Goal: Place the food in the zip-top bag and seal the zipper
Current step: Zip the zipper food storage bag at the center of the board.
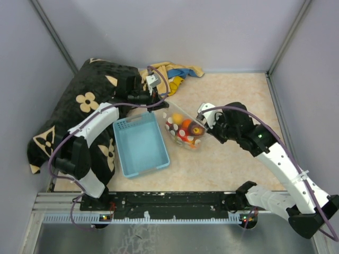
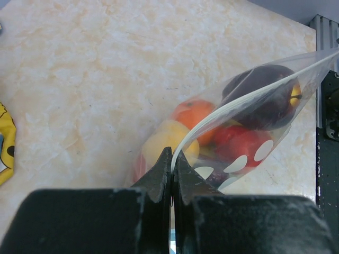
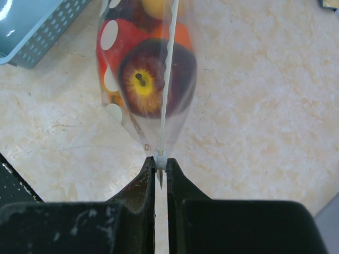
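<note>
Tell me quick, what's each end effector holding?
Left end effector: shut on the zipper.
Right end effector: shut on the zipper's other end.

You have the zip-top bag (image 1: pixel 185 129) in clear plastic with a whitish zipper (image 3: pixel 168 63). The food (image 3: pixel 156 76) inside reads dark maroon with a yellow eye, orange, pale yellow, and red under white oval dots. At nine o'clock of the bag the basket (image 1: pixel 139 148) is light blue, its walls patterned with rows of small holes, and the table (image 1: pixel 233 90) is beige marbled with cream. At ten o'clock note the black cloth (image 1: pixel 92 84) with tan flower and diamond motifs; at twelve, the yellow cloth (image 1: pixel 177 71) with blue patches.
</note>
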{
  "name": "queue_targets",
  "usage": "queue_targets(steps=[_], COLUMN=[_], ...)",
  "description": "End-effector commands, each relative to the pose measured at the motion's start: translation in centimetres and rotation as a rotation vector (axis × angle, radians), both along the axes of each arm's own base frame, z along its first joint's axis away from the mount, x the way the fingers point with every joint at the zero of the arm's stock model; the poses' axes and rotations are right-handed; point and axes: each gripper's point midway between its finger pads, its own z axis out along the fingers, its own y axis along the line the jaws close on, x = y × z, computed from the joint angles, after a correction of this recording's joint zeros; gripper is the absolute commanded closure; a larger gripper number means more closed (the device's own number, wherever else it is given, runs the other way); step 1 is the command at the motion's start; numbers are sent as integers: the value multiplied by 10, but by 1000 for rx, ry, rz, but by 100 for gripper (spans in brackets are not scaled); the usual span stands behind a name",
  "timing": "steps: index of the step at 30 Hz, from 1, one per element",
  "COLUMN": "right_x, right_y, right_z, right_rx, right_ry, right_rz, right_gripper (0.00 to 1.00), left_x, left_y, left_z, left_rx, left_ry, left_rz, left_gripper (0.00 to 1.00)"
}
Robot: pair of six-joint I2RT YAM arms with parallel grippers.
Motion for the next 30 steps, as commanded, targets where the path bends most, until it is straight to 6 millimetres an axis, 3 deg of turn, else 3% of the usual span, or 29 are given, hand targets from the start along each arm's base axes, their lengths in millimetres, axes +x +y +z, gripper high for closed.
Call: queue_targets(steps=[1,13,18,23,27,30], right_x=[-8,5,20,28,32,33], right_y=[-22,-21,-20,-24,-32,-37], right_z=[-1,14,11,9,18,33], right_rx=[-52,2,32,79,116,161], right_ry=[-6,-112,-164,-212,-270,-324], right_rz=[-48,-81,-139,-213,-286,-320], right_gripper=[100,100,100,99,88,71], left_x=[30,30,20,19,10,4], left_y=[6,-10,-26,-13,6,24], left_z=[15,27,31,43,68,89], left_rx=[-13,-78,-98,-107,-120,-152], left_ry=[-66,-70,-64,-105,-159,-191], left_rz=[69,42,11,129,225,332], left_gripper=[100,99,82,56,45,34])
